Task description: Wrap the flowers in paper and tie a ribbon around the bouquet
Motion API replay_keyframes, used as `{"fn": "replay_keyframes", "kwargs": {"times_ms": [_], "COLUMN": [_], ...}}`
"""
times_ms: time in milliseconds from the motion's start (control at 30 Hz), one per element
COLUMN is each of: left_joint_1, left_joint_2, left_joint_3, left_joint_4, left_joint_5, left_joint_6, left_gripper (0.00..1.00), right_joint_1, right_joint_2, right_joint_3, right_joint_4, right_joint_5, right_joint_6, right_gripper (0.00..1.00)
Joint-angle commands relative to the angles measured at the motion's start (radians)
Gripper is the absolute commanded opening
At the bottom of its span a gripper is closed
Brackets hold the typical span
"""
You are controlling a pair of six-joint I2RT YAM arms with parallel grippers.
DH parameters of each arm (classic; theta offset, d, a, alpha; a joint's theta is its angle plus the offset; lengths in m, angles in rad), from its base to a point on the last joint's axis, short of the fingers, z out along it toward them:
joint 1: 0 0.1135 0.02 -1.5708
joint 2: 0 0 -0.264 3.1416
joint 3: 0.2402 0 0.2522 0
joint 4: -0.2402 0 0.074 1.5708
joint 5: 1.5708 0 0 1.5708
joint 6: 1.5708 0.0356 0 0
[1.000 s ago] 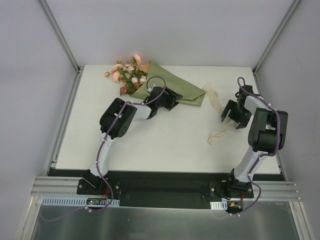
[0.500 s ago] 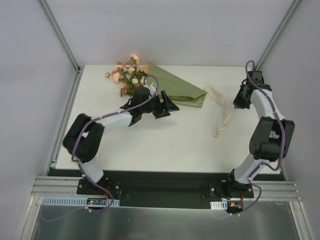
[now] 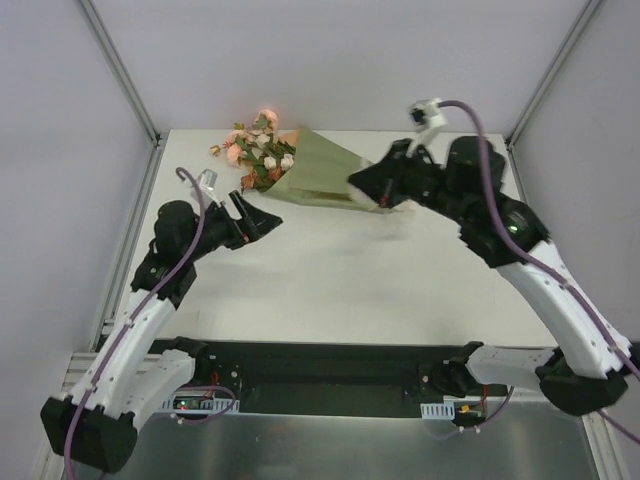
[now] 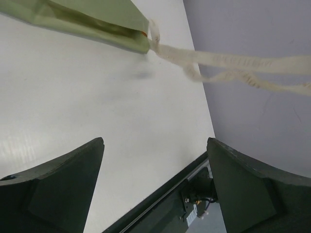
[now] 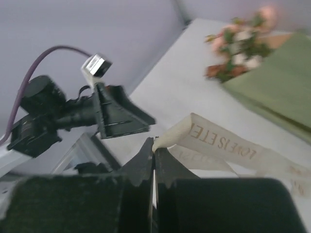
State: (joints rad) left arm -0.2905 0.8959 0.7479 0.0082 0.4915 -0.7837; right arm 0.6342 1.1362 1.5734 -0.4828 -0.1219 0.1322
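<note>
Your right fingers (image 5: 141,162) pinch the ribbon (image 5: 218,141) above the bouquet's (image 3: 315,178) right-pointing tip; your left fingers (image 4: 63,179) gape wide, near-left of its blooms.

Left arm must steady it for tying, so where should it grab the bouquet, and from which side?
Probably mid-length on the paper cone, below the blooms, coming down from the near side with the open left gripper: the bouquet lies flat, narrowing rightward toward the ribbon.

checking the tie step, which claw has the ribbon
The right claw: its jaws are shut on the cream ribbon, partway along it. The left claw stands open and empty above the table.
</note>
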Motion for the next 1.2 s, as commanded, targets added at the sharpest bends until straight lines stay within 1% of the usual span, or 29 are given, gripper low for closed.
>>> {"fn": "replay_keyframes", "kwargs": {"times_ms": [0, 33, 67, 100, 133, 167, 200, 233, 267, 300, 333, 367, 400, 433, 467, 500, 533, 567, 600, 667, 700, 733, 800, 833, 933, 1033, 1067, 1100, 1167], "left_joint_1": [0.063, 0.063, 0.063, 0.063, 0.063, 0.063, 0.065, 0.063, 0.063, 0.063, 0.065, 0.063, 0.063, 0.063, 0.044, -0.001, -0.054, -0.169, -0.208, -0.266, -0.288, -0.294, -0.314, -0.325, -0.354, -0.366, -0.368, -0.371, -0.386], "left_joint_2": [-0.228, -0.273, -0.316, -0.393, -0.425, -0.446, -0.462, -0.457, -0.445, -0.384, -0.341, -0.287, -0.158, -0.082, -0.005, 0.138, 0.208, 0.271, 0.391, 0.509, 0.609, 0.655, 0.756, 0.790, 0.928, 1.024, 1.063, 1.080, 1.133], "left_joint_3": [0.037, 0.051, 0.067, 0.067, 0.064, 0.062, 0.058, 0.051, 0.036, 0.030, 0.028, 0.031, 0.039, 0.054, 0.108, 0.146, 0.192, 0.293, 0.344, 0.480, 0.519, 0.553, 0.617, 0.643, 0.798, 0.884, 0.902, 0.921, 0.976], "left_joint_4": [-0.347, -0.417, -0.462, -0.497, -0.566, -0.595, -0.623, -0.631, -0.626, -0.619, -0.607, -0.558, -0.533, -0.509, -0.478, -0.475, -0.476, -0.478, -0.476, -0.468, -0.461, -0.446, -0.375, -0.364, -0.358, -0.358, -0.358, -0.358, -0.358], "left_joint_5": [-0.104, -0.176, -0.288, -0.347, -0.391, -0.428, -0.468, -0.456, -0.432, -0.376, -0.328, -0.274, -0.211, -0.062, -0.004, 0.018, -0.048, -0.104, -0.141, -0.200, -0.203, -0.188, -0.142, -0.131, -0.117, -0.103, -0.103, -0.110, -0.122], "left_joint_6": [0.072, 0.075, 0.081, 0.081, 0.078, 0.055, 0.046, 0.041, 0.038, 0.046, 0.058, 0.113, 0.147, 0.184, 0.261, 0.300, 0.345, 0.413, 0.434, 0.455, 0.443, 0.430, 0.396, 0.391, 0.402, 0.391, 0.394, 0.397, 0.429], "left_gripper": [0.87, 0.87, 0.88, 0.91, 0.93, 0.97, 0.97, 0.97, 0.98, 0.99, 0.99, 0.99, 0.97, 0.94, 0.87, 0.84, 0.81, 0.79, 0.79, 0.77, 0.78, 0.78, 0.79, 0.80, 0.80, 0.78, 0.75, 0.75, 0.74], "right_joint_1": [0.169, 0.182, 0.206, 0.214, 0.216, 0.211, 0.202, 0.188, 0.155, 0.128, 0.095, 0.009, -0.039, -0.086, -0.175, -0.213, -0.255, -0.345, -0.391, -0.483, -0.496, -0.504, -0.507, -0.508, -0.511, -0.510, -0.510, -0.510, -0.510], "right_joint_2": [0.279, 0.336, 0.390, 0.533, 0.597, 0.634, 0.617, 0.578, 0.524, 0.478, 0.405, 0.380, 0.360, 0.341, 0.344, 0.352, 0.362, 0.399, 0.425, 0.512, 0.540, 0.572, 0.658, 0.677, 0.692, 0.691, 0.700, 0.724, 0.743], "right_joint_3": [-0.036, -0.020, -0.004, 0.037, 0.145, 0.155, 0.137, 0.082, -0.026, -0.079, -0.120, -0.206, -0.243, -0.274, -0.301, -0.332, -0.351, -0.369, -0.390, -0.388, -0.379, -0.360, -0.322, -0.308, -0.335, -0.380, -0.381, -0.383, -0.386], "right_joint_4": [0.258, 0.285, 0.314, 0.306, 0.249, 0.186, 0.117, 0.107, 0.101, 0.057, 0.030, -0.012, -0.031, -0.054, -0.083, -0.135, -0.145, -0.122, -0.114, -0.074, -0.063, -0.045, -0.031, -0.027, -0.002, 0.049, 0.062, 0.072, 0.091], "right_joint_5": [-0.319, -0.359, -0.402, -0.532, -0.595, -0.626, -0.596, -0.547, -0.492, -0.379, -0.339, -0.320, -0.286, -0.260, -0.227, -0.149, -0.131, -0.133, -0.166, -0.202, -0.188, -0.190, -0.190, -0.183, -0.110, -0.053, -0.055, -0.061, -0.068], "right_joint_6": [0.211, 0.254, 0.315, 0.328, 0.317, 0.304, 0.243, 0.212, 0.175, 0.115, 0.098, 0.089, 0.086, 0.069, 0.058, 0.043, 0.040, 0.072, 0.107, 0.209, 0.239, 0.265, 0.326, 0.348, 0.420, 0.492, 0.506, 0.532, 0.552], "right_gripper": [0.01, 0.10, 0.22, 0.34, 0.52, 0.65, 0.73, 0.83, 0.87, 0.90, 0.94, 0.94, 0.94, 0.94, 0.94, 0.94, 0.94, 0.93, 0.90, 0.86, 0.86, 0.85, 0.76, 0.75, 0.75, 0.72, 0.68, 0.56, 0.48]}}
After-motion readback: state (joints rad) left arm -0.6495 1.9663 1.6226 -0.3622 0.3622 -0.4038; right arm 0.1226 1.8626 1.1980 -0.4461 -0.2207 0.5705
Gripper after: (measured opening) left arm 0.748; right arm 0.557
